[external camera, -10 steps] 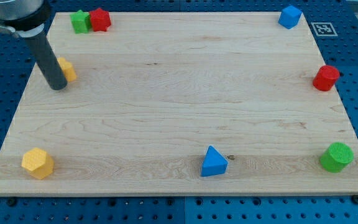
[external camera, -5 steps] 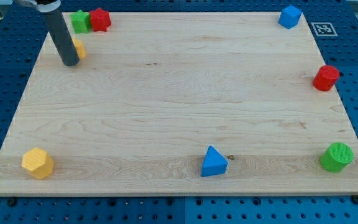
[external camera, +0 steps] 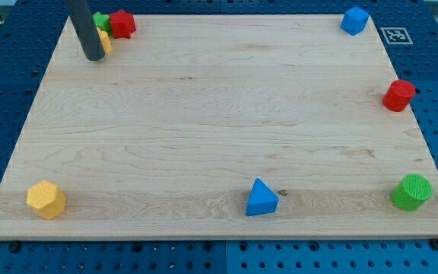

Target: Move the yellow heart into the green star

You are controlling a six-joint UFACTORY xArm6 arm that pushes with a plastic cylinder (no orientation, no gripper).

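Observation:
The dark rod comes down at the view's top left, and my tip (external camera: 93, 55) rests on the board. The yellow heart (external camera: 106, 42) peeks out just right of the rod, mostly hidden behind it. The green star (external camera: 101, 20) sits just above the heart, touching it, and is also partly hidden by the rod. My tip is at the heart's lower left side, against it.
A red block (external camera: 122, 23) sits right of the green star, touching it. A blue block (external camera: 353, 20) is at the top right, a red cylinder (external camera: 398, 95) at the right edge, a green cylinder (external camera: 411, 191) at the bottom right, a blue triangle (external camera: 261, 198) at the bottom middle, a yellow hexagon (external camera: 46, 199) at the bottom left.
My tip has slid toward the view's top and slightly right, pushing the yellow heart up the board until it meets the green star. The other blocks have not moved.

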